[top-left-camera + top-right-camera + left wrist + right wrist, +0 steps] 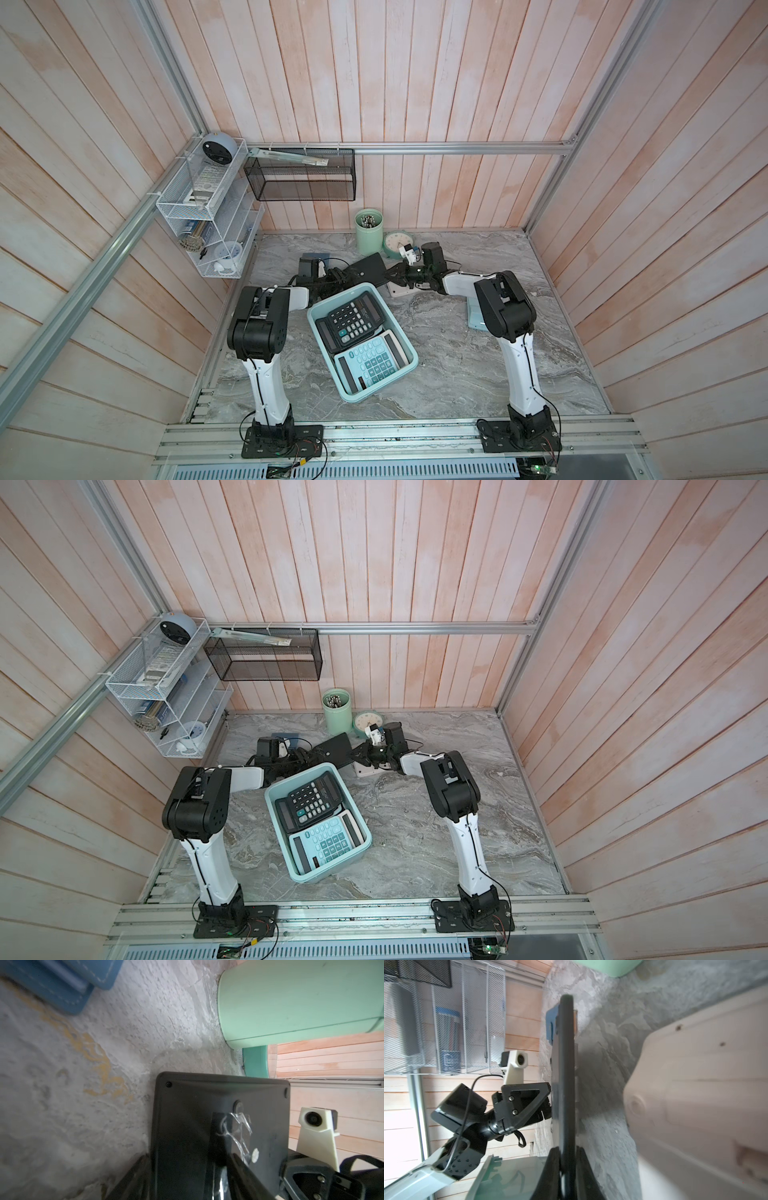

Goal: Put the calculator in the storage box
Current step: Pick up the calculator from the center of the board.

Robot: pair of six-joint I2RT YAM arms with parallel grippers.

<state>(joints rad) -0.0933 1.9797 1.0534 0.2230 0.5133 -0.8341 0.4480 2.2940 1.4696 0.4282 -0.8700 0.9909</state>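
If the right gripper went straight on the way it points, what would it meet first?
Probably the left gripper, facing it across the black rectangular plastic calculator that the right gripper is shut on; exact alignment is unclear.

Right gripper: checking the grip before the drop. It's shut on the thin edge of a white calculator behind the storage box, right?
Not white. The right gripper is shut on the thin edge of a black calculator behind the storage box; the right wrist view shows it. The white calculator lies face down on the table nearby.
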